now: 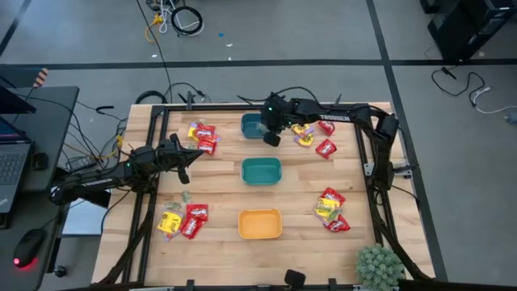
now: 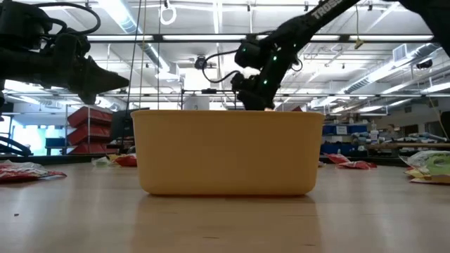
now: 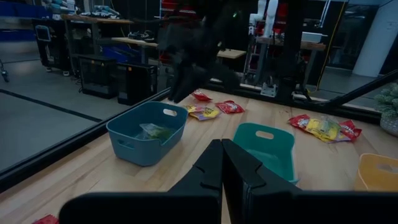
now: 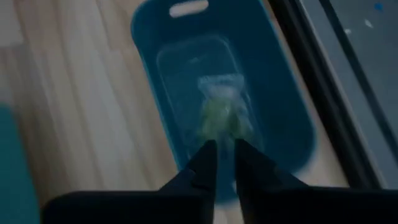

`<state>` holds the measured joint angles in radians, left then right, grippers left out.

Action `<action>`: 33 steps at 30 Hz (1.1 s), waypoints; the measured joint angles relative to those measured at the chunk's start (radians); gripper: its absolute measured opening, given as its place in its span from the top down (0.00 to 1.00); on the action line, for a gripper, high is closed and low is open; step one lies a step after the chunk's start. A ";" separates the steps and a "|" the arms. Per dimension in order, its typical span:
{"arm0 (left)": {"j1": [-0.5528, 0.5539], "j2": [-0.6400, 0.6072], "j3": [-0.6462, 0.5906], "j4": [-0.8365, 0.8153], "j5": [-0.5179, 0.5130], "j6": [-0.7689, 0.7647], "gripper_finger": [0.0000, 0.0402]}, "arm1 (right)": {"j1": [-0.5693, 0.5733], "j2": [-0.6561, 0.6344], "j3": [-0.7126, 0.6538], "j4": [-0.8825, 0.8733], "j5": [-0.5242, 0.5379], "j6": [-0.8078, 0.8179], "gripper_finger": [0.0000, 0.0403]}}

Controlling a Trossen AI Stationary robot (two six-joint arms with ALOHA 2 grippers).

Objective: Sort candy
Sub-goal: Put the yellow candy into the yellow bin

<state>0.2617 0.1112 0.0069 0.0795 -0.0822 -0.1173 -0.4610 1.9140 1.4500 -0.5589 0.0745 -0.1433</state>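
Candy sorting barely begun: one pale green packet (image 4: 219, 115) lies in the far blue bin (image 1: 252, 126), and every other packet is out on the table.

Four heaps of red and yellow candy sit loose on the wooden table (image 1: 218, 182): far left (image 1: 203, 137), far right (image 1: 313, 136), near left (image 1: 182, 221) and near right (image 1: 332, 209). The middle teal bin (image 1: 262, 171) and the near orange bin (image 1: 259, 224) look empty from above. The right gripper (image 4: 225, 155) hangs over the blue bin, directly above the green packet, its fingers slightly parted and holding nothing. The left gripper (image 3: 222, 163) waits at the table's left side, fingers pressed together and empty. By my reading, nearly all the sorting remains.
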 joint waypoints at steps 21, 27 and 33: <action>0.000 0.000 0.000 -0.028 0.000 0.001 0.99 | -0.115 -0.198 -0.409 0.081 0.089 0.058 0.60; 0.000 0.000 0.000 -0.027 0.000 0.000 0.99 | -0.151 -0.198 -0.455 0.116 0.088 0.083 0.60; 0.000 0.000 0.000 -0.027 0.000 0.000 0.99 | -0.189 -0.198 -0.487 0.160 0.028 0.095 0.61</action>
<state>0.2615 0.1108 0.0070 0.0525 -0.0822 -0.1169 -0.6504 1.7164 0.9628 -0.3987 0.1025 -0.0479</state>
